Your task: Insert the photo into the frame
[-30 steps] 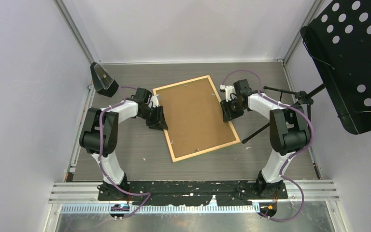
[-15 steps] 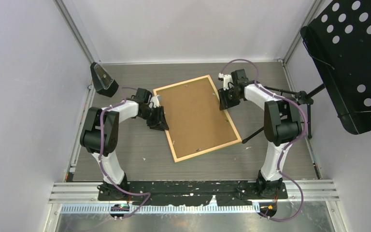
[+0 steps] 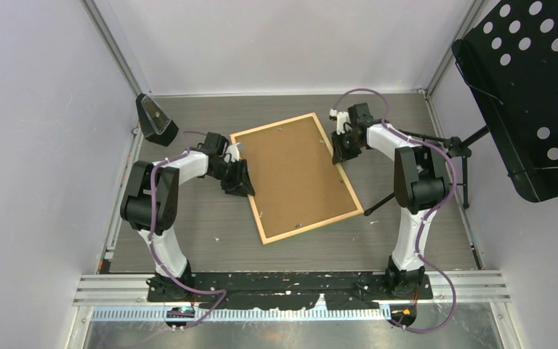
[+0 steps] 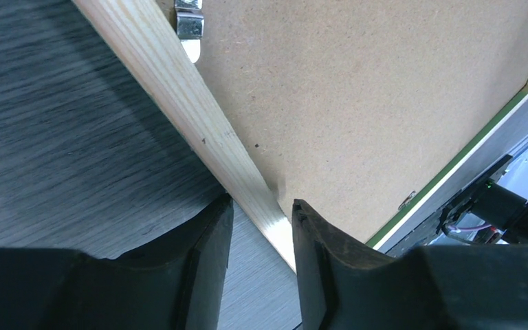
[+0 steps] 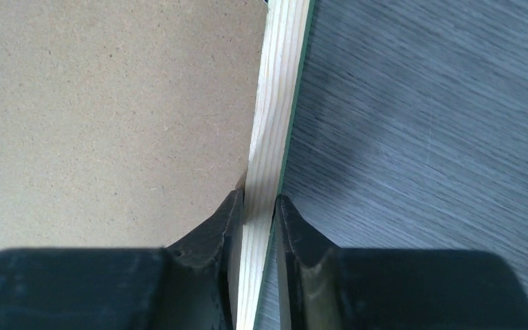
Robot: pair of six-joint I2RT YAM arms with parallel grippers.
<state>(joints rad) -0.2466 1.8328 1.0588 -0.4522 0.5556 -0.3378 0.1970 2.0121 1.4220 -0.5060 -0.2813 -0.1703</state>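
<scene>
Frame (image 3: 310, 226) laid back-up on table (image 3: 189, 233). One long rail between open left gripper (image 4: 258, 213) jaws, opposite rail in right gripper (image 5: 258, 203) jaws.

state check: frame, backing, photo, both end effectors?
frame: back side up, gripped on the right long rail only.
backing sheet: seated in the frame's back.
photo: not in view.
left end effector: open around the frame's left rail.
right end effector: shut on the frame's right rail.
</scene>
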